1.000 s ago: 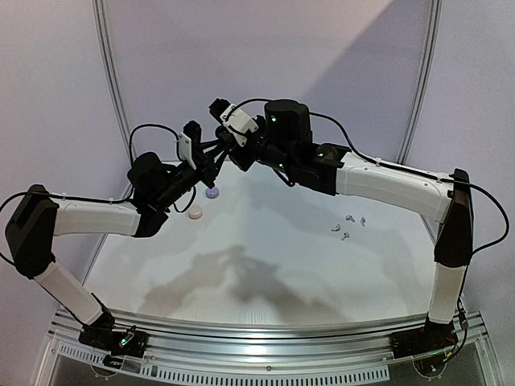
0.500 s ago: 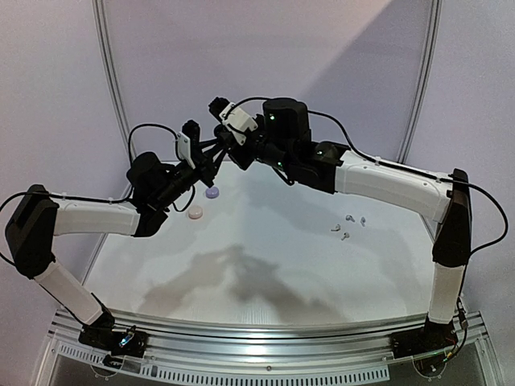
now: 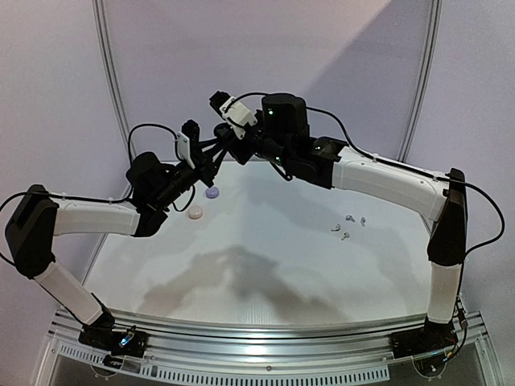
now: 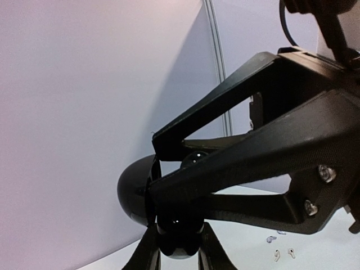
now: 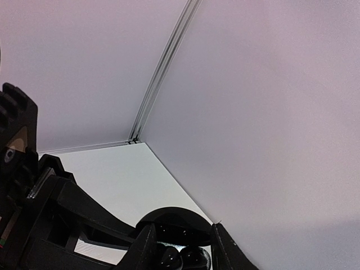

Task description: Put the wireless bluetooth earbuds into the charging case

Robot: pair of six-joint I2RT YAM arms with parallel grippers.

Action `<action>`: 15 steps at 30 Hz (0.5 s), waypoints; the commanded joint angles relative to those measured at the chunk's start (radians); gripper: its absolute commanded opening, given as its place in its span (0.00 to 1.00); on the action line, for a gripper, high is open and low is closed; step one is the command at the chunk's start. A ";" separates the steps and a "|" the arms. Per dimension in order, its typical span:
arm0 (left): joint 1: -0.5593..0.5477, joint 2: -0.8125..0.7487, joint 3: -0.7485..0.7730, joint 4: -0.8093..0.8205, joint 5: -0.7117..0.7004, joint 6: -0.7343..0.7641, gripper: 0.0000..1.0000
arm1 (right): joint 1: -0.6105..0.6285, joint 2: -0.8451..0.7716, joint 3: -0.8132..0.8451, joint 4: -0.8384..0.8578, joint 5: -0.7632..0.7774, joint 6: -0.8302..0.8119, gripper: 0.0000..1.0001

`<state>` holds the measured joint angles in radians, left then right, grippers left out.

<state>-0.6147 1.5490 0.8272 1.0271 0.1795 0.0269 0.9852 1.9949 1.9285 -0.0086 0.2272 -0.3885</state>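
Black on black makes the top view hard to read. The left gripper and right gripper meet tip to tip, raised above the far left of the table, and what sits between them cannot be made out. Below them lie a lavender disc and a pinkish-white disc. The loose pale earbuds lie well apart on the right.

From the left wrist, the left fingers are closed on the lower rounded body of a glossy charging case, its domed part swung out to the left. The right gripper's long fingers reach in from the right and come to a narrow gap at the dome's edge. Whether they pinch it cannot be told.

From the right wrist, those fingers straddle the dark dome. Shiny rounded shapes sit inside it, possibly black buds, but that is unclear.

The main risk is probably the slick, curved case. One clamp holds it in mid-air, so it could twist or slip if the right gripper tugs or lets go unevenly. A dome left unsupported may swing shut before anything goes in. If the open case tilts, whatever is inside could spill. A dropped case would likely land on the discs.
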 commanded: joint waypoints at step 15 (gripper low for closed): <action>-0.002 -0.018 0.004 0.058 0.051 -0.024 0.00 | -0.004 0.042 0.093 -0.122 -0.046 0.007 0.49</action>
<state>-0.6147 1.5490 0.8272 1.0431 0.1913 0.0093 0.9836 2.0014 1.9808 -0.0746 0.1963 -0.3820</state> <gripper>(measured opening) 0.203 0.470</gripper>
